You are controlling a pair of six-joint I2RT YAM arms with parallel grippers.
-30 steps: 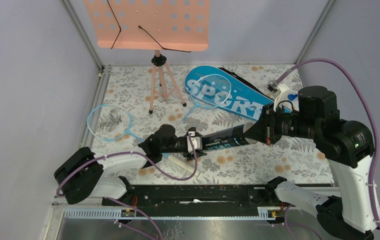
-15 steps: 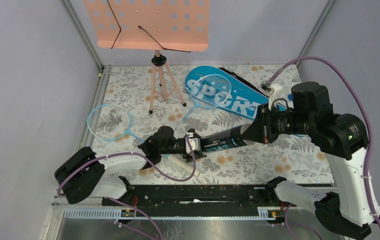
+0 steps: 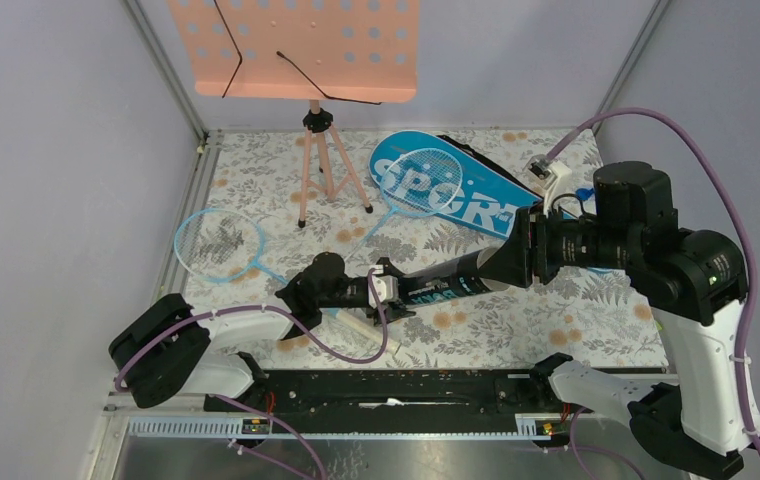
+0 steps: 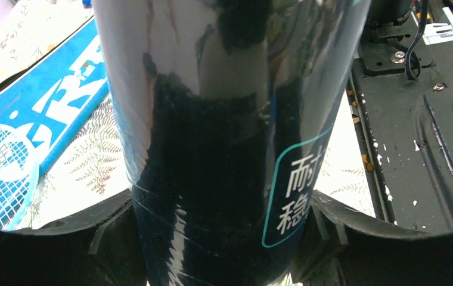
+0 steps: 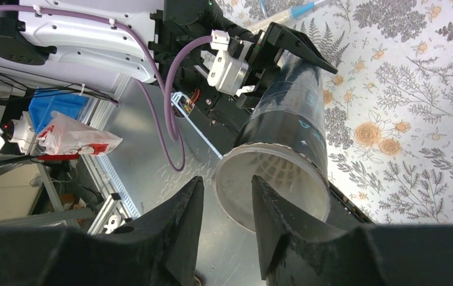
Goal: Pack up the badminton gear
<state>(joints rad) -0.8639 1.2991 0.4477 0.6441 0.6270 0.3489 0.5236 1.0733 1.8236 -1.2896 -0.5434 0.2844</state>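
Observation:
My left gripper [image 3: 386, 290] is shut on the lower end of the long black lettered tube [image 3: 446, 278], which lies slanted above the table. In the left wrist view the tube [image 4: 224, 119] fills the space between the fingers of the left gripper [image 4: 221, 238]. My right gripper [image 3: 508, 265] is at the tube's open end. In the right wrist view the right gripper [image 5: 227, 190] is open, with the tube's rim [image 5: 219, 179] between its fingers. One light-blue racket [image 3: 218, 243] lies at the left. The other [image 3: 426, 180] lies on the blue "SPORT" bag [image 3: 476, 205]. No loose shuttlecock shows.
The peach music stand [image 3: 296, 45] on its tripod [image 3: 321, 170] stands at the back. A black rail [image 3: 406, 385] runs along the near edge, between the arm bases. Grey walls close in the left and right sides.
The right arm shifted left towards the tube's open end, then back a little. The left gripper kept hold of the tube and moved slightly left.

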